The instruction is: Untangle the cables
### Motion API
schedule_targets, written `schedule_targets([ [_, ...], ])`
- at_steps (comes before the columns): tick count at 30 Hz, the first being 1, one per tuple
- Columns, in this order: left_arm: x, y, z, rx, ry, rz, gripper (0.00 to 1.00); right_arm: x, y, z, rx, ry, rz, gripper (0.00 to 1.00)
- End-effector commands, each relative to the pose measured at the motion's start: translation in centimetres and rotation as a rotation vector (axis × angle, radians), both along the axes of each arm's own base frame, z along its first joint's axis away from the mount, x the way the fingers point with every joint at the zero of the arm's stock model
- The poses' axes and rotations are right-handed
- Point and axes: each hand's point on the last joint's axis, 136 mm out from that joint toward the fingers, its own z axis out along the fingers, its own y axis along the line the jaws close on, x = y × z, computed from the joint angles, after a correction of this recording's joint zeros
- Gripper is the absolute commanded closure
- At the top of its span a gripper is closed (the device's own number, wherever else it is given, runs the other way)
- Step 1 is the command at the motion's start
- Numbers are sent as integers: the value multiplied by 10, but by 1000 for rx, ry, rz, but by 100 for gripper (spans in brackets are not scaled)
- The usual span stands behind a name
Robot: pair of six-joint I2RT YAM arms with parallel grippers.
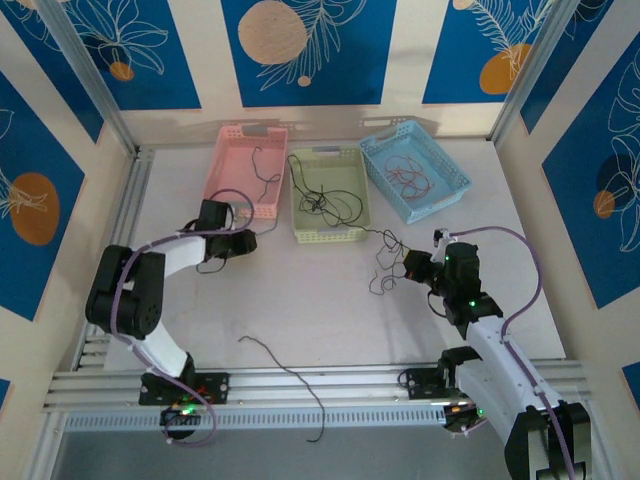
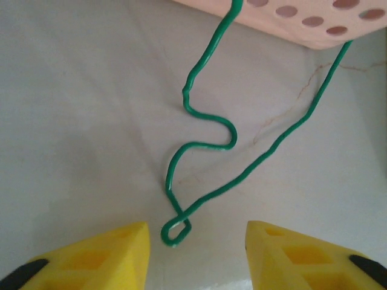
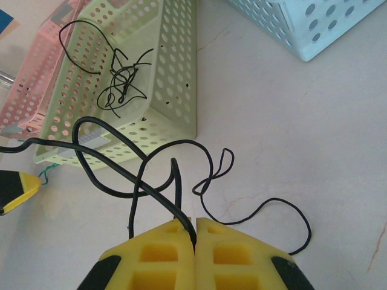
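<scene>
My left gripper [image 2: 198, 241] is open just above the table, in front of the pink basket [image 2: 302, 21]. A green cable [image 2: 205, 145] hangs over that basket's edge and lies curled on the table. Its small end loop rests between the yellow fingers [image 2: 121, 254], touching neither. My right gripper [image 3: 195, 232] is shut on a black cable [image 3: 139, 175], whose loops rise toward the green basket [image 3: 163, 78] and trail right across the table. From above, the left gripper [image 1: 232, 243] sits beside the pink basket [image 1: 245, 165], and the right gripper [image 1: 408, 265] is at the black cable tangle [image 1: 385, 255].
The green basket [image 1: 328, 195] holds more black cables [image 3: 121, 87]. A blue basket [image 1: 415, 170] at the back right holds reddish cables [image 1: 408, 175]. One dark loose cable [image 1: 285, 372] lies across the near rail. The left fingertip [image 3: 18, 184] shows at the left edge of the right wrist view.
</scene>
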Motion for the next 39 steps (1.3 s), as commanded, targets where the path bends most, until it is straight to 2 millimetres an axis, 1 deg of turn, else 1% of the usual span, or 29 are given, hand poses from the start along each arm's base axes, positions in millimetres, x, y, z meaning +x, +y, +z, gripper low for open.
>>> schedule_targets([
  [1,5,-2,0,45,1,-22,62,-1,-2,-1,13,-5,-11,100],
  [3,3,-1,-4,58,7,-25,69,-1,-2,-1,14,-5,-12,100],
  [5,2,1,-6,71,10,-29,82,-1,-2,-1,14,-5,-14,100],
  [8,-1,2,-5,81,11,-31,100,-1,-2,0,14,-6,-12,100],
  [11,-9,2,5,84,-2,-41,100,-1,-2,0,15,-6,-13,100],
  [14,-25,4,14,80,-14,-49,100,-1,-2,-1,15,-5,-12,100],
  [18,-59,4,24,34,-32,-59,100,-1,-3,-2,15,-1,-15,100],
  [22,-94,-2,38,-31,-39,-83,100,0,-3,-3,17,3,-17,100],
  [24,-104,-8,52,-41,-76,-92,100,0,-2,-2,17,1,-14,100],
  [26,-108,-18,79,-81,-120,-115,100,0,-3,-2,17,-1,-16,100],
  [27,-106,-19,92,-98,-151,-111,100,0,-3,-2,16,0,-17,100],
  [29,-95,-16,121,-85,-224,-89,100,0,-3,-3,16,4,-16,100],
  [31,-80,-11,142,-43,-272,-75,100,1,-2,-3,17,6,-12,100],
  [32,-70,-9,149,-32,-284,-69,100,1,-2,-3,17,6,-12,100],
  [35,-27,-10,170,-36,-299,-58,100,1,-2,-3,17,5,-14,100],
  [38,20,-7,185,-11,-315,-30,100,0,-3,-4,17,8,-16,100],
  [39,33,-6,186,-2,-313,-20,100,0,-3,-3,17,8,-17,100],
])
